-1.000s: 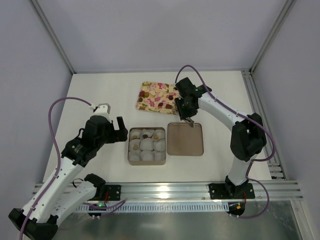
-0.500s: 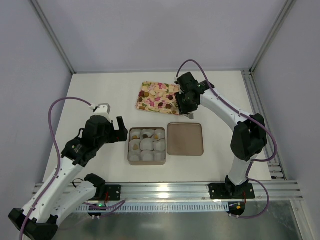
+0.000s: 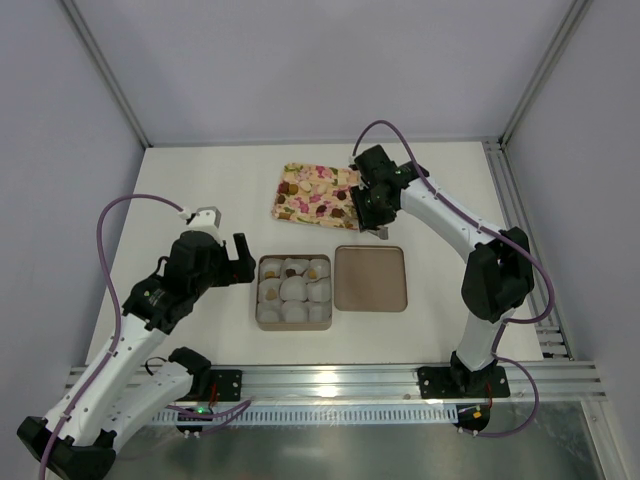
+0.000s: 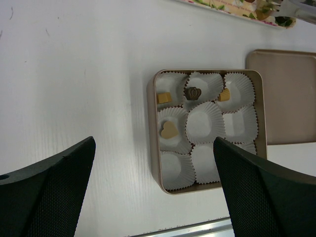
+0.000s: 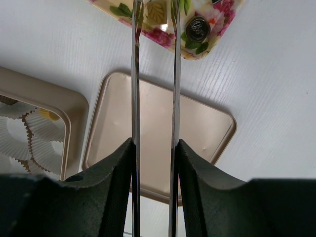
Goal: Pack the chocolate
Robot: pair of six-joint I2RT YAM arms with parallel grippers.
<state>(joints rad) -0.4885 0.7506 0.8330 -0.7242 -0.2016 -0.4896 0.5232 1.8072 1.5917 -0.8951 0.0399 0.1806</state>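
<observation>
Since a second ago the right gripper (image 3: 378, 230) has left the far edge of the lid (image 3: 370, 278) and gone to the near right corner of the flowered tray (image 3: 300, 205), which lies toward the desk's far edge. The step in hand looks like fetching another chocolate (image 5: 157, 12). A tan piece sits between the thin fingers, which stand a narrow gap apart. Their tips are out of view, so I cannot tell whether they pinch it. Next comes a firm close, a lift, and a carry to an empty paper cup (image 4: 205, 121) in the box (image 4: 152, 123) at mid-desk, where four pieces already sit. The left gripper (image 4: 154, 143) hangs spread wide beside the box. The desk (image 3: 200, 180) is matt white, walled in pale grey panels with aluminium posts.
</observation>
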